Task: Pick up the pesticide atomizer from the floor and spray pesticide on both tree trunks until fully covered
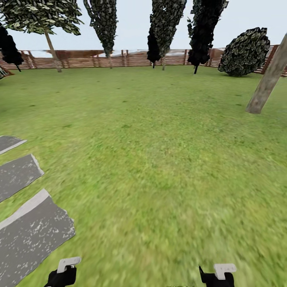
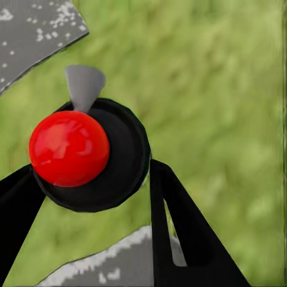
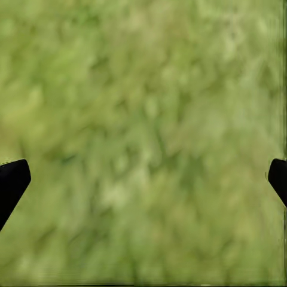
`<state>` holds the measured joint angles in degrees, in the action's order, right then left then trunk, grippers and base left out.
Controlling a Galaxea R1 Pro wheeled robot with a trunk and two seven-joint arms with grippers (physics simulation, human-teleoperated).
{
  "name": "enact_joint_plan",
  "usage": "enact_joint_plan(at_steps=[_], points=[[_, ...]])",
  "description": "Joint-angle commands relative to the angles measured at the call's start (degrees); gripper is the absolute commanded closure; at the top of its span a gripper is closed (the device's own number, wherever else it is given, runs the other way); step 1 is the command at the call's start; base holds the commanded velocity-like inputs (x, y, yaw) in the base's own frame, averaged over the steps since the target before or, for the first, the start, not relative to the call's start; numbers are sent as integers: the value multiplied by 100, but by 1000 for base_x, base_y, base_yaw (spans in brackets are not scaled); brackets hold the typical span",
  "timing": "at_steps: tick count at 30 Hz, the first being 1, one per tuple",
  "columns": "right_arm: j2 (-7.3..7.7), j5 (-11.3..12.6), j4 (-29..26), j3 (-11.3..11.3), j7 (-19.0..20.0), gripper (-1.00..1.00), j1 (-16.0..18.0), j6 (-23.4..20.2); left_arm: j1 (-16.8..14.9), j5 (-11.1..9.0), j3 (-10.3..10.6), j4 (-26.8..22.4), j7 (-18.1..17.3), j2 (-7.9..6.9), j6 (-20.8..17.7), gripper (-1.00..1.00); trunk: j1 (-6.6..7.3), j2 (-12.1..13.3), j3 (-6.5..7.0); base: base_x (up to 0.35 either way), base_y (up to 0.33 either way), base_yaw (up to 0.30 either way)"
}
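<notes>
Green grass lawn (image 1: 159, 167) runs out ahead of both grippers to a reddish-brown slat fence (image 1: 87, 59) at the far edge. Left gripper (image 1: 63, 275) and right gripper (image 1: 218, 276) sit low at the near edge of the head view, well apart, each black with a pale block on top.

Left gripper (image 2: 89, 197): black fingers (image 2: 179, 233) closed around a black round body with a red ball (image 2: 69, 147) on it and a grey nozzle-like tip (image 2: 84, 86) — the pesticide atomizer (image 2: 119, 161), held off the grass. Grey stone paving slabs (image 1: 32, 235) lie just beside this gripper on its outer side, three in a row; slab edges also show under it in its wrist view.

Right gripper (image 3: 143, 179): fingertips (image 3: 12, 182) spread wide, nothing between them, bare grass below.

Tree trunk (image 1: 268, 81), grey-tan and straight, stands leaning in the picture, far ahead and outward of the right gripper. A second leafy tree (image 1: 42, 18) with a thin bare trunk stands by the fence, far ahead of the left gripper. Dark narrow cypress-like trees (image 1: 165, 24) and a round bush (image 1: 244, 52) line the fence between them.
</notes>
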<state>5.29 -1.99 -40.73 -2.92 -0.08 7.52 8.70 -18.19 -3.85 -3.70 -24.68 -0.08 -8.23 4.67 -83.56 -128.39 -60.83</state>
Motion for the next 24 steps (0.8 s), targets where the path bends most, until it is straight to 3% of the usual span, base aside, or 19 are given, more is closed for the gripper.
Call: enact_joint_plan(at_steps=[1,13,24], points=[[0,-21,5,-7,-1,-100,4,17,-1,-37,0,8,-1,-2,16,100,1,-1,1,0,0,-285],[-2,-26,16,-3,-9,-100,4,9,-1,-37,0,26,24,2,16,100,1,-1,54,10,0,-285],[-2,-25,19,2,-10,-100,4,9,-1,-42,0,33,33,7,16,100,1,-1,100,206,-126,-285]])
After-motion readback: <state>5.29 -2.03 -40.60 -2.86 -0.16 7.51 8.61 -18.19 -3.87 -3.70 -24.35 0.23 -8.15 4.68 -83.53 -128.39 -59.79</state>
